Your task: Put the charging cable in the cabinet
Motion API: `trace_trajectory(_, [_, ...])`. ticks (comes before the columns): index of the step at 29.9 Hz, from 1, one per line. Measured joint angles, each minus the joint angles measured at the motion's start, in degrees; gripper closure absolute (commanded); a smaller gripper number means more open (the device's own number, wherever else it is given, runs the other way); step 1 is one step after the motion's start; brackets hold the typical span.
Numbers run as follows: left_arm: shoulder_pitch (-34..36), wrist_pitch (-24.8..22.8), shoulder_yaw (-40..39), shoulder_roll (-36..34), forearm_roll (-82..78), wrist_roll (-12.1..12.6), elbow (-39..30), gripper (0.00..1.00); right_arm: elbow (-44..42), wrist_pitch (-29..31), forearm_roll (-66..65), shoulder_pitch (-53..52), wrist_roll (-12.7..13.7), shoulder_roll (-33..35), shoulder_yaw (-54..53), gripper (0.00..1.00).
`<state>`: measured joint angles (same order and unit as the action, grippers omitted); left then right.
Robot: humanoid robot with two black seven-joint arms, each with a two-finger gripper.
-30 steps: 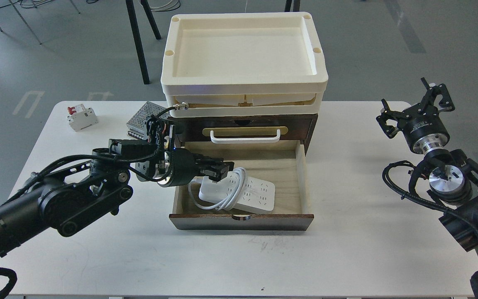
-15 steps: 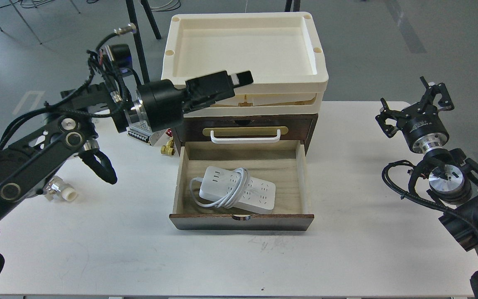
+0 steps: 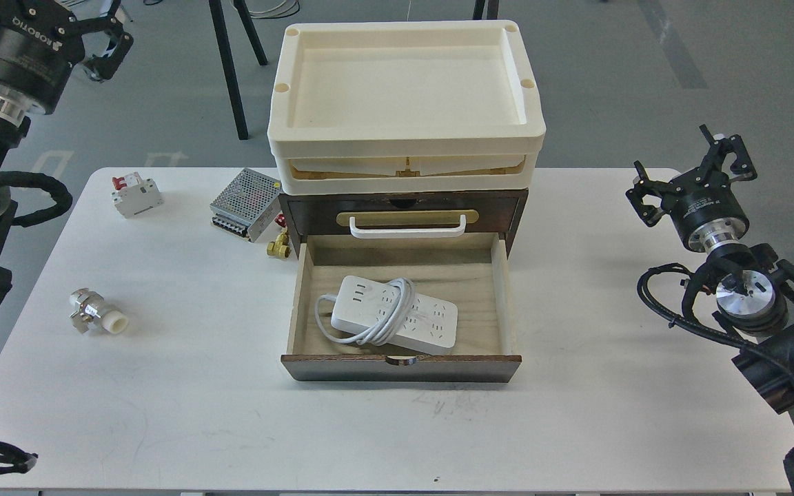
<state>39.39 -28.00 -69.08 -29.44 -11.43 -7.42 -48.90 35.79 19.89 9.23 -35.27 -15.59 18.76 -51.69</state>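
Note:
The charging cable [image 3: 411,324], a flat white power strip with its cord looped around it, lies in the open lower drawer [image 3: 400,368] of the dark-brown cabinet [image 3: 507,207]. The upper drawer, with its white handle [image 3: 407,227], is shut. My left gripper [image 3: 59,14] is raised at the top left, far from the cabinet, open and empty. My right gripper [image 3: 686,176] is off the table's right edge, open and empty.
Cream plastic trays [image 3: 404,138] are stacked on the cabinet. A grey perforated power-supply box [image 3: 245,203], a white circuit breaker [image 3: 136,195], a brass fitting [image 3: 278,244] and a small metal fitting [image 3: 97,313] lie on the white table [image 3: 397,441], left of the cabinet.
My left gripper let go of the power strip in the drawer, then rose and swung away to the top left. The power strip stays in the drawer. The right arm has not moved.

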Motion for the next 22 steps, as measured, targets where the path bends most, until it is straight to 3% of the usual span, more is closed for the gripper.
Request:
trace_trajectory(7, [-2.85,0.0,0.13,4.0,5.61,-0.29,18.84,0.0,0.07,0.07,0.0,-0.16,-1.32,-0.14,-0.1,0.0])
trace_trajectory(10, [-3.26,0.0,0.49,6.37,5.87,-0.28,23.68,0.0,0.02,-0.2,0.0,-0.16,-1.09,-0.28,-0.18,0.0])
trace_trajectory(22, [-4.97,0.0,1.87,10.21,6.03,-0.41,25.6,0.0,0.01,-0.22,0.24,-0.41,-0.46,0.04,-0.95,0.0])
